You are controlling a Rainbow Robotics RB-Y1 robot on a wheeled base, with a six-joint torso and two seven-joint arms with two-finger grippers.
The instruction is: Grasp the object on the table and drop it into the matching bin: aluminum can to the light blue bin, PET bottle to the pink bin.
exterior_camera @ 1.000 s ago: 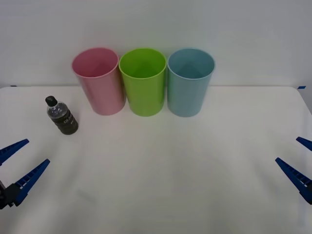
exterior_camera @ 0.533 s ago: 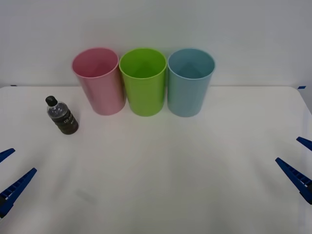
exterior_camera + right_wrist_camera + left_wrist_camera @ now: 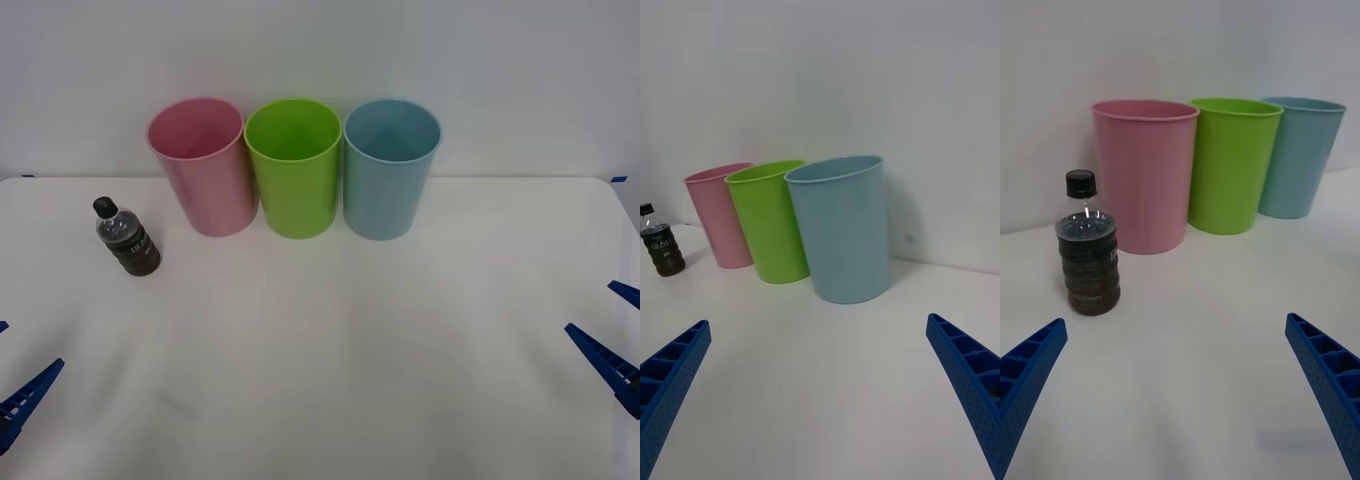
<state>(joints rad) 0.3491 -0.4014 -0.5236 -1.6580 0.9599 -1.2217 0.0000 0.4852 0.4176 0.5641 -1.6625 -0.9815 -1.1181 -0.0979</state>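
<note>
Standing upright near pink bin [image 3: 1144, 176] — PET bottle [image 3: 1088, 253], label legible wrist-side.

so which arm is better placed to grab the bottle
Left. The PET bottle stands upright on the table's left side beside the pink bin, and the open left tool faces it. The right tool hangs open at the far right edge.

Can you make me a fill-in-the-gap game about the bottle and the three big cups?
1. The bottle has a cap coloured ____.
2. The cup standing between the pink bin and the light blue bin is ____.
3. The bin closest to the bottle is the ____ one.
4. The left claw has its fingers ____, and so does the right claw.

Missing words: black; green; pink; open
</note>
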